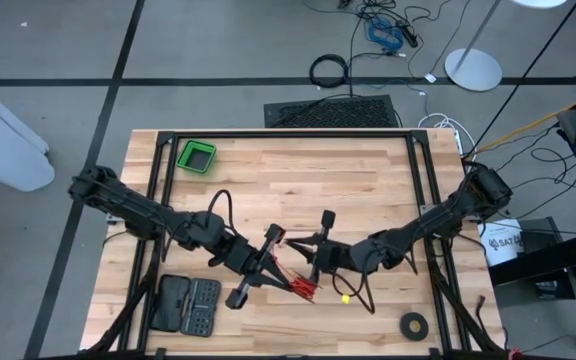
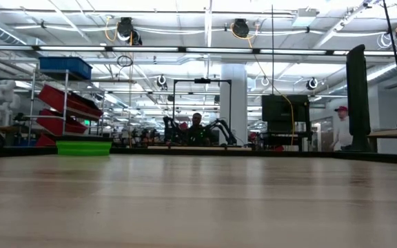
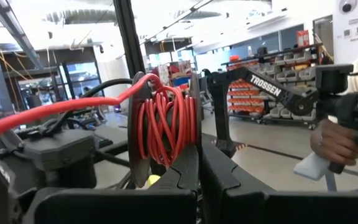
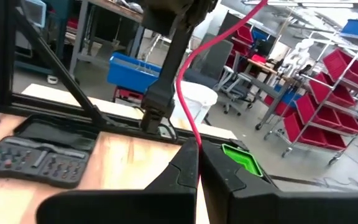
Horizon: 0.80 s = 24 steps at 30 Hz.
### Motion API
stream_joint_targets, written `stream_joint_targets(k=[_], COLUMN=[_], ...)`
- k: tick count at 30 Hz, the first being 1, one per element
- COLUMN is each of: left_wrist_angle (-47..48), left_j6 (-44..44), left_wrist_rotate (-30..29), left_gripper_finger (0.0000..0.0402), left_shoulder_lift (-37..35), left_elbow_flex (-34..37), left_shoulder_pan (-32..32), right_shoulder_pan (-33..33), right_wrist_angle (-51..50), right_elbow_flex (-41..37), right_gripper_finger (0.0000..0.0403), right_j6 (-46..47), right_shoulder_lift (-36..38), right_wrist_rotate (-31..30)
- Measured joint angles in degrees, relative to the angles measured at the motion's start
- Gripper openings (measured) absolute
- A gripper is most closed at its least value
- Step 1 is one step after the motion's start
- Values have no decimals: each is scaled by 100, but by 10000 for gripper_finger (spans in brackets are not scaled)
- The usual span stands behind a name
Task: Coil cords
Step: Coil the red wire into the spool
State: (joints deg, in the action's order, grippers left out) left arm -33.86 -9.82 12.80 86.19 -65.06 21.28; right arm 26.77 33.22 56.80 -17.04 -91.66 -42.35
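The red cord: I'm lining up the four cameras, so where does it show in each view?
High view: the red cord lies between the two grippers, near the table's front edge.
Low view: not in it.
Left wrist view: wound in red loops above the shut fingers, a strand running off.
Right wrist view: one red strand rising from the shut fingers.
Shared landmark: the green bin, also in the low and right wrist views.

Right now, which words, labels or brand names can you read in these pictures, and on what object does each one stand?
"TROSSEN": white letters on the right arm, left wrist view.
"SAT...": partly legible on a white box beside the table, high view.
Labels on the far shelf bins: too small to read.
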Motion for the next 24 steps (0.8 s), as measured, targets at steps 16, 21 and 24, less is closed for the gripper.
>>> stream_joint_targets(k=[16, 21, 24], left_wrist_angle=[739, 733, 753], left_j6=[-443, -455, -457], left_wrist_rotate=[-444, -606, -627], left_gripper_finger=[1, 1, 1], left_shoulder_lift=[-390, -415, -417], left_elbow_flex=[-2, -2, -2], left_shoulder_pan=[2, 0, 0], right_shoulder_pan=[404, 536, 649], right_wrist_angle=[-605, -898, -945], right_elbow_flex=[0, 0, 0], right_gripper_finger=[0, 0, 0], right_j6=[683, 1021, 1042], right_shoulder_lift=[-10, -15, -17], right_wrist_rotate=[-143, -68, -64])
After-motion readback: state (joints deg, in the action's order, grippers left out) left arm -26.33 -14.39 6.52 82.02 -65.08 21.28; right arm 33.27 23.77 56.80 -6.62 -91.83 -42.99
